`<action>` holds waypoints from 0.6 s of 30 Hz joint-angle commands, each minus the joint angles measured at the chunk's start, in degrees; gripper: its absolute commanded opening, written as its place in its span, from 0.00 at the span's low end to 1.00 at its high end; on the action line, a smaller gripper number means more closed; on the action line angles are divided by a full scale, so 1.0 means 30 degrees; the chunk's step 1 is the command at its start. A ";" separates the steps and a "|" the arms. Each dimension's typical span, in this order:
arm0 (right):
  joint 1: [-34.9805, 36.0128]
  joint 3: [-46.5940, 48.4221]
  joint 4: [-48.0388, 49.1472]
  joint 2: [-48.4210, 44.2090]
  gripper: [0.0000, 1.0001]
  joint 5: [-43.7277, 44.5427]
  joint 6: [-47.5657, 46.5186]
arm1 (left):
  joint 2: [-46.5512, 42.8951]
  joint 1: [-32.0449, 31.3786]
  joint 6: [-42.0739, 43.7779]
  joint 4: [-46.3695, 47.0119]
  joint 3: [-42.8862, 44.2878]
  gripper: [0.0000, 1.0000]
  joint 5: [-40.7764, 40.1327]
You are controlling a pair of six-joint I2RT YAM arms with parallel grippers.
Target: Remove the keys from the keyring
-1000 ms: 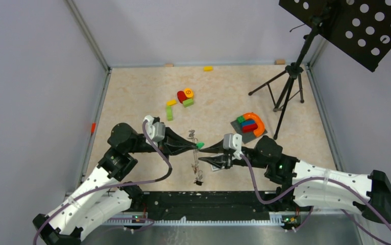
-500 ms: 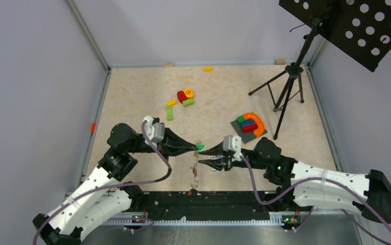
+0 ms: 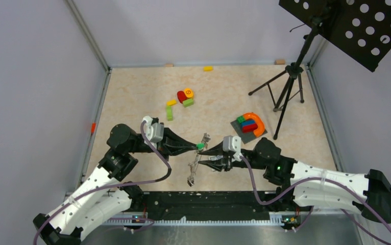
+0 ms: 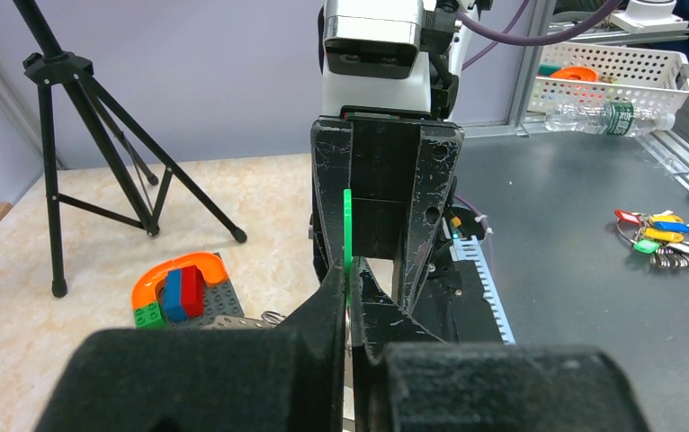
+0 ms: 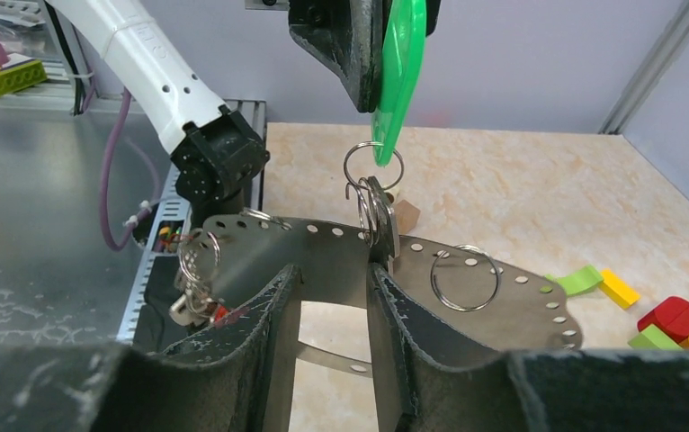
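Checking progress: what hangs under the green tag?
A small split ring, then a key reaching the perforated grey keyring. The key's lower end is hidden behind the right tool.

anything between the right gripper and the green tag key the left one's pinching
Nothing visible: the key hangs from the green tag in the left gripper, right at the tips of the right gripper. The keyring crosses there too.

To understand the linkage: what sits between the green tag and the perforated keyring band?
A small split ring, then a key hanging below it; the right wrist view shows this.
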 commanded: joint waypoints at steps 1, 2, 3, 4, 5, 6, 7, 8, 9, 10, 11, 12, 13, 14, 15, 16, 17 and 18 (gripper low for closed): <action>0.0210 -0.0239 0.1234 -0.0277 0.33 -0.0068 0.0095 | -0.0034 -0.0027 -0.0193 0.1469 0.0023 0.00 0.0325; 0.0209 -0.0265 0.1300 -0.0322 0.34 -0.0066 0.0096 | -0.0027 -0.0027 -0.0205 0.1473 -0.0008 0.00 0.0348; 0.0209 -0.0268 0.1387 -0.0349 0.34 -0.0044 0.0096 | -0.0026 -0.0027 -0.0207 0.1448 -0.0001 0.00 0.0362; 0.0209 -0.0253 0.1433 -0.0371 0.35 -0.0037 0.0096 | -0.0037 -0.0027 -0.0207 0.1463 -0.0015 0.00 0.0364; 0.0209 -0.0266 0.1497 -0.0410 0.35 -0.0022 0.0096 | -0.0027 -0.0027 -0.0229 0.1462 -0.0057 0.00 0.0356; 0.0216 -0.0272 0.1560 -0.0448 0.36 -0.0009 0.0081 | -0.0022 -0.0030 -0.0258 0.1472 -0.0066 0.00 0.0363; 0.0210 -0.0291 0.1616 -0.0472 0.36 -0.0007 0.0094 | -0.0011 -0.0027 -0.0265 0.1496 -0.0085 0.00 0.0364; 0.0223 -0.0308 0.1703 -0.0490 0.36 0.0019 0.0121 | 0.0005 -0.0034 -0.0291 0.1498 -0.0095 0.00 0.0389; 0.0214 -0.0351 0.1798 -0.0553 0.36 0.0022 0.0150 | 0.0029 -0.0028 -0.0295 0.1499 -0.0096 0.00 0.0418; 0.0209 -0.0381 0.1916 -0.0587 0.36 0.0044 0.0154 | 0.0047 -0.0027 -0.0321 0.1492 -0.0089 0.00 0.0447; 0.0209 -0.0389 0.2019 -0.0635 0.37 0.0047 0.0154 | 0.0045 -0.0027 -0.0324 0.1480 -0.0094 0.00 0.0448; 0.0209 -0.0400 0.2065 -0.0678 0.37 0.0044 0.0176 | 0.0049 -0.0041 -0.0324 0.1482 -0.0103 0.00 0.0451; 0.0209 -0.0402 0.2133 -0.0738 0.37 0.0025 0.0183 | 0.0030 -0.0031 -0.0357 0.1497 -0.0101 0.00 0.0437; 0.0209 -0.0391 0.2192 -0.0797 0.37 0.0008 0.0184 | 0.0029 -0.0027 -0.0380 0.1473 -0.0119 0.00 0.0464; 0.0209 -0.0375 0.2285 -0.0844 0.37 -0.0005 0.0184 | 0.0025 -0.0041 -0.0405 0.1496 -0.0139 0.00 0.0494; 0.0209 -0.0388 0.2303 -0.0876 0.37 -0.0021 0.0184 | -0.0005 -0.0031 -0.0411 0.1499 -0.0164 0.00 0.0497; 0.0209 -0.0367 0.2342 -0.0883 0.37 -0.0034 0.0169 | -0.0009 -0.0027 -0.0434 0.1495 -0.0174 0.00 0.0483; 0.0209 -0.0346 0.2369 -0.0892 0.37 -0.0051 0.0182 | -0.0016 -0.0027 -0.0441 0.1498 -0.0205 0.00 0.0467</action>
